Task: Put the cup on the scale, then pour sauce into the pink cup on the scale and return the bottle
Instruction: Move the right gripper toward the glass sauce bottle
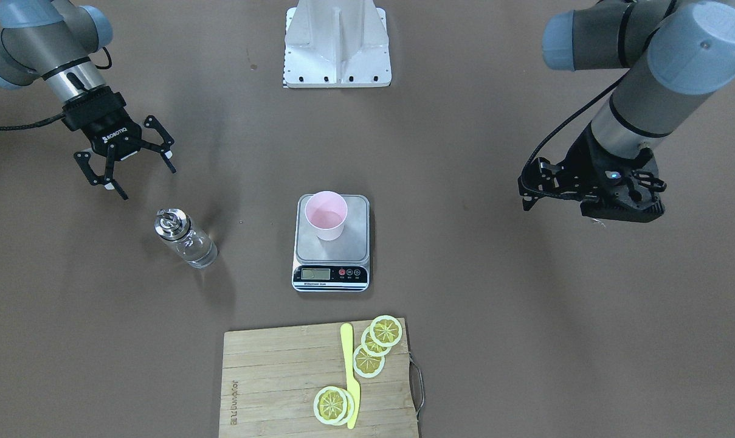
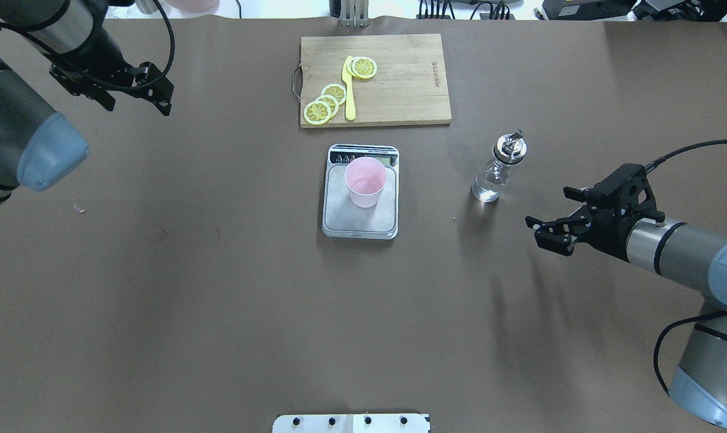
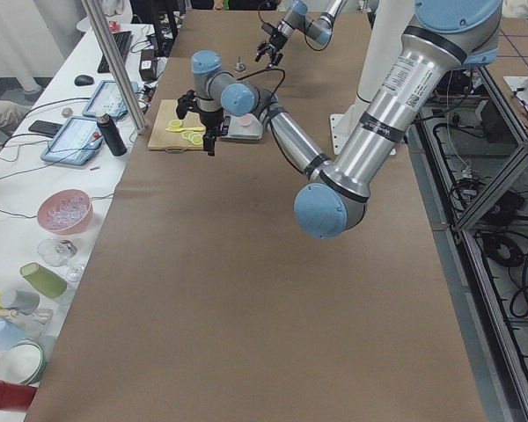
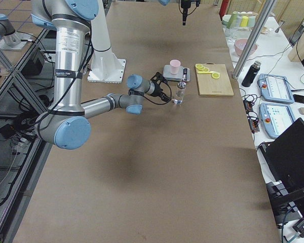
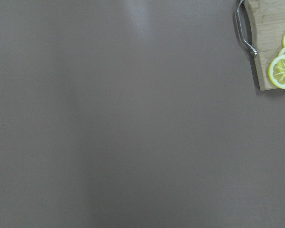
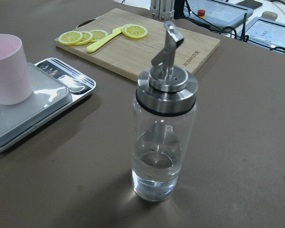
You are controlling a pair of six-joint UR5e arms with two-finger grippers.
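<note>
- Left gripper (image 2: 156, 91): spread wide, empty.
- Right gripper (image 1: 148, 182): spread wide, empty; bottle (image 1: 194, 243) just ahead, untouched.

"ROBOTIQ" is printed in white on the right gripper (image 1: 149, 184) body.
</note>
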